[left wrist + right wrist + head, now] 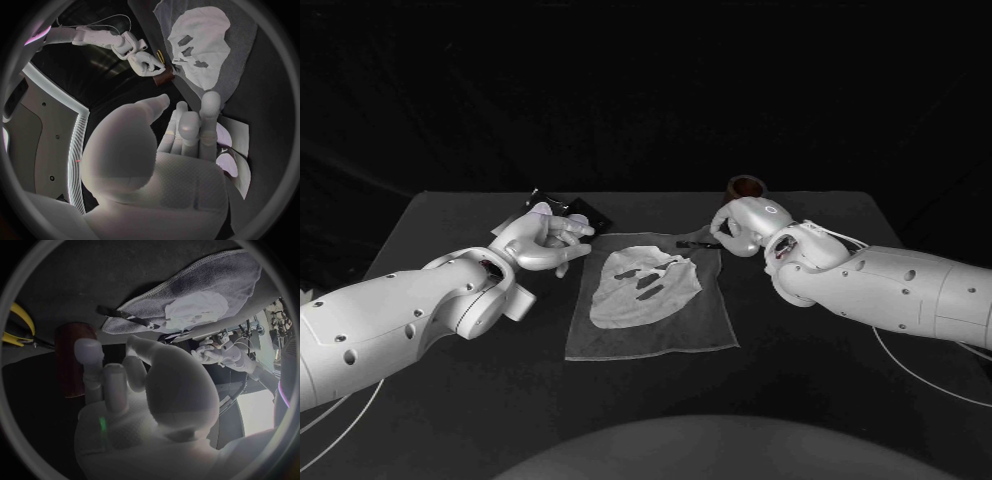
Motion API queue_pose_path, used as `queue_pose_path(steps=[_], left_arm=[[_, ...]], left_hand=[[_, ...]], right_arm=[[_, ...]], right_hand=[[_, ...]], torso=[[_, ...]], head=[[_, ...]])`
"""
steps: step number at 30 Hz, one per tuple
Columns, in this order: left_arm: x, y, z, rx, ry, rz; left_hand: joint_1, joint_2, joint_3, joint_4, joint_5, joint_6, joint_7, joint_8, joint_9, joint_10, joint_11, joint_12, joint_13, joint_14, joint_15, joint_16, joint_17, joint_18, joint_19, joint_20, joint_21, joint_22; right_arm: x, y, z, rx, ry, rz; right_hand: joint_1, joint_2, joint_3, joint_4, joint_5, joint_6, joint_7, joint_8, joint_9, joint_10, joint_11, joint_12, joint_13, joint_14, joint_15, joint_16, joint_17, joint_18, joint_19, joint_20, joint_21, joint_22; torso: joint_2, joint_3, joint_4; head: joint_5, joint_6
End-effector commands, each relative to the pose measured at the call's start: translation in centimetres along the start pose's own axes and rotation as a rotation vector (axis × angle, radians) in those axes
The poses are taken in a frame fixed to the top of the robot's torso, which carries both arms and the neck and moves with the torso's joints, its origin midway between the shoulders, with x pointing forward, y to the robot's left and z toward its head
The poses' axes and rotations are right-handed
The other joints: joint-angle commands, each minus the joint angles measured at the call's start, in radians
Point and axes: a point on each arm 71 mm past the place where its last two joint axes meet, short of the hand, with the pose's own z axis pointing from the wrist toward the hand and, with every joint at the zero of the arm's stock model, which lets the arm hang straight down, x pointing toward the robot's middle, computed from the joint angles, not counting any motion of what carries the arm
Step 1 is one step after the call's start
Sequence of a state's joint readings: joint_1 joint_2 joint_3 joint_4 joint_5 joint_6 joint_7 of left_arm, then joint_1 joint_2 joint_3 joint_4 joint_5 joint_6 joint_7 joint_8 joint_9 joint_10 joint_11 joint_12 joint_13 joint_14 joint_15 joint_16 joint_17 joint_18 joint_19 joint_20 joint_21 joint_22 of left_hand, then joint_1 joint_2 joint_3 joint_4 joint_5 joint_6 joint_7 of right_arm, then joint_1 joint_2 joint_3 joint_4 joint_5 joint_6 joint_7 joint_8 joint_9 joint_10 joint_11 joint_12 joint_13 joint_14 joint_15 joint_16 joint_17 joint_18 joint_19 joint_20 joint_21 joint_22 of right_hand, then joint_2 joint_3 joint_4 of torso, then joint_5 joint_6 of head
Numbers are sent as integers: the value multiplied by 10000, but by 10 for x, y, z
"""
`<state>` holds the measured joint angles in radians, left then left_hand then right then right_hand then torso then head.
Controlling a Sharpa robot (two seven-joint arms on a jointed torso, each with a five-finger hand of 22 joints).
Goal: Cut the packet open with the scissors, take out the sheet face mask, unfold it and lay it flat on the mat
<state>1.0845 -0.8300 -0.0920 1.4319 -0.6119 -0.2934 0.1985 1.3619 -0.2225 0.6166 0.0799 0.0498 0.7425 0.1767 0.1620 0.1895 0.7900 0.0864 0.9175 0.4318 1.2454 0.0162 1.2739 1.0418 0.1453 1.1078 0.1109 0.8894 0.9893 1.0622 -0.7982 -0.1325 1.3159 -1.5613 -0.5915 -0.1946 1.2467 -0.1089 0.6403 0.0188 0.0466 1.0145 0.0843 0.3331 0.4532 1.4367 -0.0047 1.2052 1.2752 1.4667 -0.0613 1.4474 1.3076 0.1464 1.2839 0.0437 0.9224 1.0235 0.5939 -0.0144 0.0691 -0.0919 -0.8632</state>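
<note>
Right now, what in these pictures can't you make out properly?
Packet: head view, mostly covered by the left robot hand.
Brown holder: head view, partly behind the right robot hand; contents unclear.
Yellow handles: right wrist view, cut off by the circle's rim.
Dark strip at the edge of the mat: head view, too small to identify.

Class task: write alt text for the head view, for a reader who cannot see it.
A white face mask lies unfolded on a grey mat on a black table. The robot's left hand is by the mat's far left corner, its right hand by the far right corner, both empty.
</note>
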Motion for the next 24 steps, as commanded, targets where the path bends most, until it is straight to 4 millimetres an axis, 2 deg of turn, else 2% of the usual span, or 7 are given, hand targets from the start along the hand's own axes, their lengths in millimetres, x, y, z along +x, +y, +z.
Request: queue_pose_path(steps=[1, 3, 9, 13, 19, 21, 24], left_arm=[[2, -2, 0, 78, 164, -76], [2, -2, 0, 92, 171, -78], [2, -2, 2, 168, 167, -5], [2, -1, 8, 256, 162, 393], [-1, 0, 24, 219, 182, 1665], [-1, 0, 29, 182, 283, 2330], [0, -3, 38, 214, 434, 3418]], left_hand=[[86, 43, -50, 2, -14, -42, 1, -45, -8, 10, 43, -29, -14, -21, 67, 50, -8, 183, 46, 42, -7, 4], [86, 43, -50, 2, -14, -42, 1, -45, -8, 10, 43, -29, -14, -21, 67, 50, -8, 183, 46, 42, -7, 4], [95, 73, -46, 4, -13, 68, 5, -21, 19, 15, 48, -29, -25, -30, 75, 48, -22, 193, 19, 49, -45, -29], [110, 112, -39, 1, -14, 301, 14, 45, 74, -63, 72, -104, -91, -136, 100, -17, -147, 222, -87, 74, -177, -137], [149, 143, -12, -34, -15, 472, 15, 95, 111, -239, 105, -303, -252, -316, 132, -110, -344, 278, -283, 106, -411, -328], [139, 151, -12, -38, -14, 513, -1, 110, 120, -387, 129, -458, -370, -604, 157, -303, -674, 340, -531, 130, -711, -565], [229, 240, 68, -97, -13, 746, -47, 228, 173, -558, 162, -677, -554, -1109, 189, -632, -1220, 371, -768, 160, -918, -702]], right_arm=[[3, 2, 0, -86, 291, -134], [5, 3, 0, -92, 461, -222], [8, 7, 0, -112, 707, -392], [7, 11, -5, -264, 511, -252], [1, 18, -26, -690, -236, 388], [0, 20, -36, -852, -431, 641], [1, 23, -52, -1091, -566, 943]], right_hand=[[-415, -850, -549, 124, 37, -952, 418, -598, -148, -99, 406, -15, 2, 605, 251, 14, 1014, -162, -101, 169, -102, -42], [-425, -1098, -861, 171, 37, -1280, 562, -880, -296, -207, 552, -92, -43, 600, 382, 20, 1029, -152, -130, 295, -213, -98], [-356, -1070, -1052, 264, 34, -1245, 576, -952, -358, -203, 569, 3, 32, 621, 412, 87, 1118, -133, -83, 361, -182, -43], [-216, -1096, -1115, 223, 40, -1234, 579, -994, -392, -204, 570, 37, 57, 628, 414, 102, 1139, -120, -66, 382, -191, -36], [-113, -1190, -1242, 192, 31, -1222, 578, -1039, -431, -220, 572, 30, 49, 621, 414, 77, 1108, -98, -70, 397, -262, -77], [-80, -1254, -1370, 213, 27, -1315, 597, -1123, -476, -417, 594, -300, -200, 516, 437, -155, 826, -3, -331, 418, -806, -494], [-16, -1261, -1434, 212, 25, -1293, 596, -1132, -488, -419, 594, -271, -177, 510, 442, -153, 839, -10, -328, 427, -790, -464]], torso=[[-8, -6, 7], [-3, -5, 5], [9, -8, 24], [-4, -8, 9], [0, -16, -22], [-12, -13, -20], [-18, -20, -50]], head=[[-16, 20], [-16, 26], [-4, 28], [16, 39], [39, 17], [39, 14], [68, -4]])
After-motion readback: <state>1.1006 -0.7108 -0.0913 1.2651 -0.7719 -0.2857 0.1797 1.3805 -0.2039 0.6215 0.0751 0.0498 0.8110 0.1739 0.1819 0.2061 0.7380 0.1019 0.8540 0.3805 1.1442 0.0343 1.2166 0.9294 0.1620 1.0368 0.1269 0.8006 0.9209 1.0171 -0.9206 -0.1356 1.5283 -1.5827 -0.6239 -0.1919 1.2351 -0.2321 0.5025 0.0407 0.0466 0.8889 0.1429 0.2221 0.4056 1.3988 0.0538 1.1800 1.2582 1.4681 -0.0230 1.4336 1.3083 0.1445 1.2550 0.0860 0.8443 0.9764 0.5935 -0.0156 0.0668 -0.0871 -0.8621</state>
